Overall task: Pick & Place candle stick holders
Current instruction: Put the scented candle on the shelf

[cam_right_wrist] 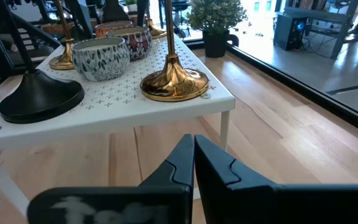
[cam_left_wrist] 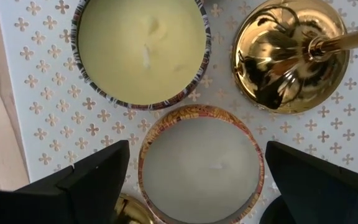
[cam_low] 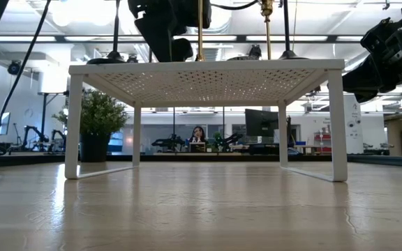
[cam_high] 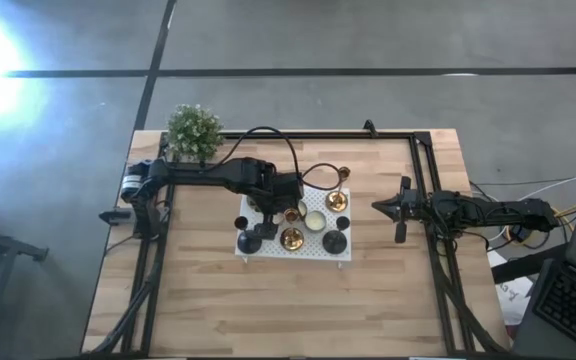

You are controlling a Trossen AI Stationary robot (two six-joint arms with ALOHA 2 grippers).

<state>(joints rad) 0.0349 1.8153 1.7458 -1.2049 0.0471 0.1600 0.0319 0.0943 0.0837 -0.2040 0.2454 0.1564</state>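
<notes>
A white perforated rack is set mid-table; on it are seen brass candle stick holders and black ones, plus three tin candles.

The left end effector is held directly above the rack, fingers spread wide. In the left wrist view its fingers are seen straddling a reddish patterned candle tin, with a pale-wax tin beyond and a brass holder base just beside. Nothing is gripped.

The right end effector is parked off the rack's right edge, above the table; its fingers are pressed together and empty. From its wrist view a brass holder is seen at the rack's near corner, a black base alongside.

Step judged: approach before a pick, no holder yet taken. The left end effector appears aligned over a tin rather than a holder, so the next move probably calls for a sideways shift toward a brass stem, then descent and closure on the slim stem without nudging the tins.
</notes>
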